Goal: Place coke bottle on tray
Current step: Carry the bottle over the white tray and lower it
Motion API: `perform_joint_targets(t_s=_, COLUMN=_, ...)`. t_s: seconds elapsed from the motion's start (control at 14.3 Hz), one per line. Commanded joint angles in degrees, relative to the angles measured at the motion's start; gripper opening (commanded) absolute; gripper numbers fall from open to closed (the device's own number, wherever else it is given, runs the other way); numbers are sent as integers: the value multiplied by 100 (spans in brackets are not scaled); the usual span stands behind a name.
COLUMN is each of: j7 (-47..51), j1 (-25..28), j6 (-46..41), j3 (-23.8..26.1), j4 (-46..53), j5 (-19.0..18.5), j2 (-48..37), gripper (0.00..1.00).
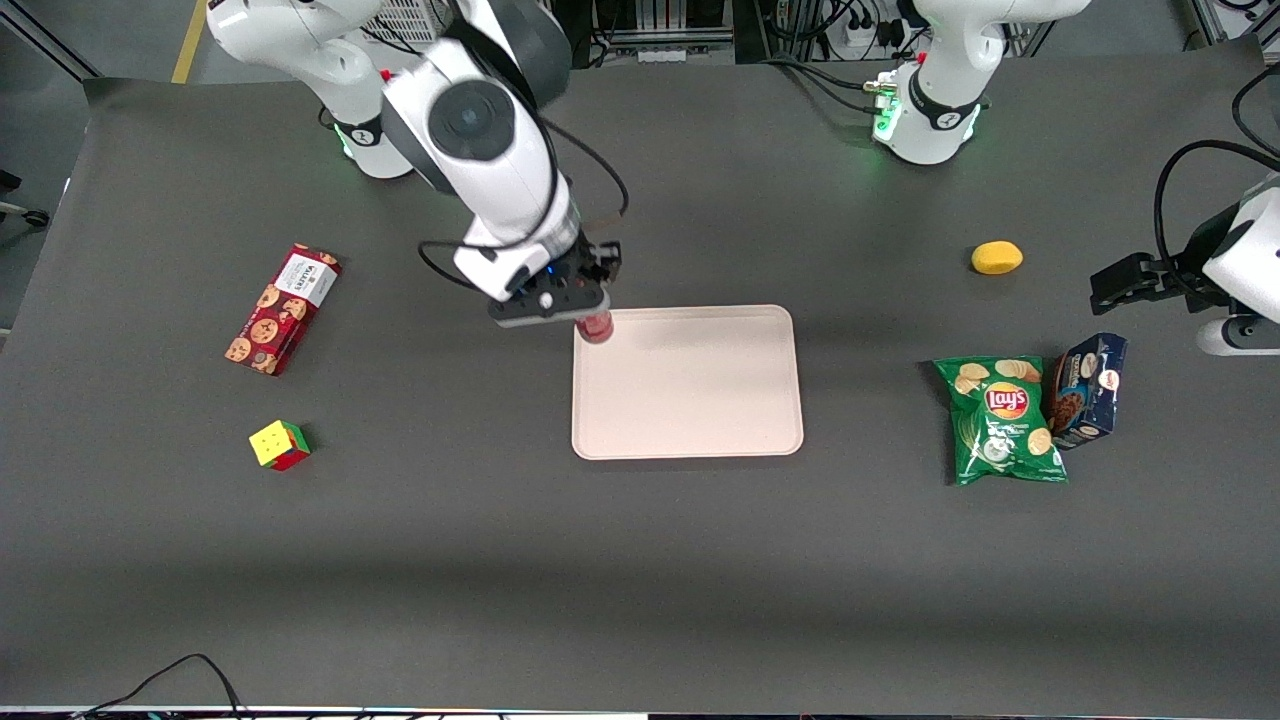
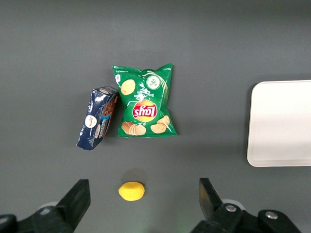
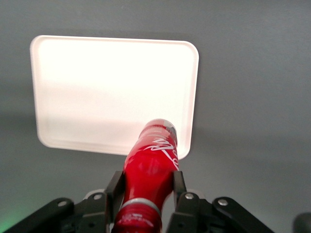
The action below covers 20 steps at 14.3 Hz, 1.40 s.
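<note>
Gripper (image 1: 590,318): fingers (image 3: 115,188) clamped on coke bottle (image 3: 149,170), held above tray (image 1: 690,400) corner nearest working arm's end. Cookie box (image 1: 282,309), cube (image 1: 279,445): on table, toward working arm's end.

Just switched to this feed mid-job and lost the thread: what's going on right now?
The gripper is shut on the coke bottle, holding it in the air over the corner of the tray that is nearest the working arm's base. The bottle is not yet set down, and the tray holds nothing. The cookie box and cube lie toward the working arm's end of the table, untouched.
</note>
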Motion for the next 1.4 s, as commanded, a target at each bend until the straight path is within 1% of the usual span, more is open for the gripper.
perform_joint_targets(t_s=0.0, j7=123, j1=43, j6=308, j3=100, j4=305, j5=-536, j2=831, gripper=0)
perform_joint_targets(t_s=0.35, j7=141, j1=34, j6=686, j3=92, j4=305, j5=-590, j2=1333, gripper=0)
perform_joint_targets(t_s=0.56, j7=149, j1=43, j6=792, j3=92, j4=305, j5=-792, j2=1474, gripper=0)
perform_joint_targets(t_s=0.91, j7=149, j1=34, j6=898, j3=74, j4=278, j5=-942, j2=1553, gripper=0)
perform_joint_targets(t_s=1.33, j7=193, j1=34, j6=898, j3=74, j4=270, j5=-942, j2=1562, gripper=0)
